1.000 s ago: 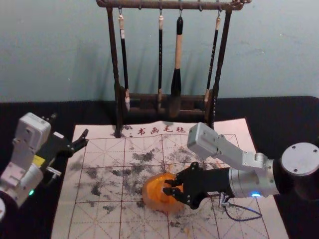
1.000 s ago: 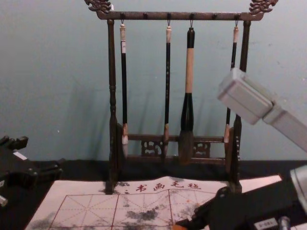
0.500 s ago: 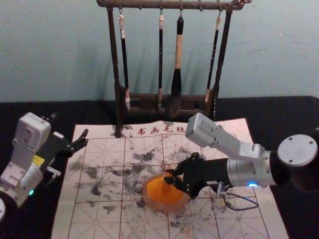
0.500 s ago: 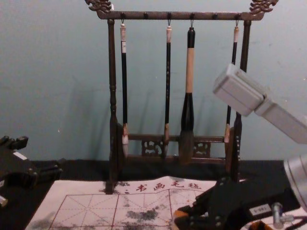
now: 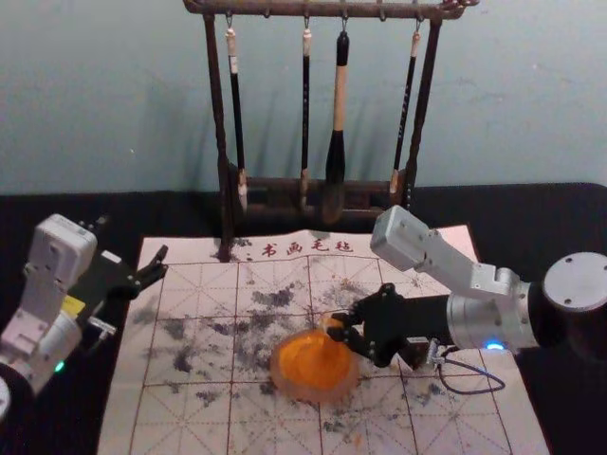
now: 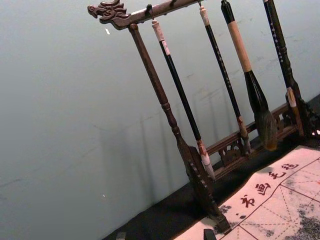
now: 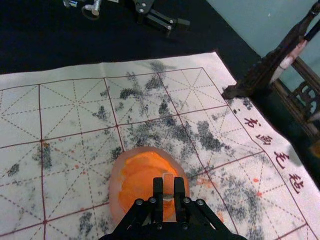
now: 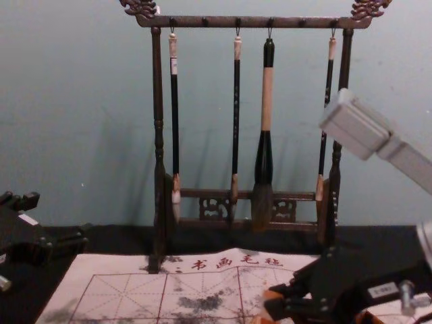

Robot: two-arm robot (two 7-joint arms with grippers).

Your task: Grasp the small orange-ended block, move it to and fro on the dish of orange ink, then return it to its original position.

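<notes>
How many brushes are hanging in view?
4, all on the rack. Left to right in the head view: a thin brush, another thin one, the thick brush, then a thin one at far right.

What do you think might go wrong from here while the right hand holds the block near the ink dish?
Gripped between the fingertips of the right hand, the block might twist or slip if pressed. Near the dish's rim, it could drip orange onto the mat.
</notes>
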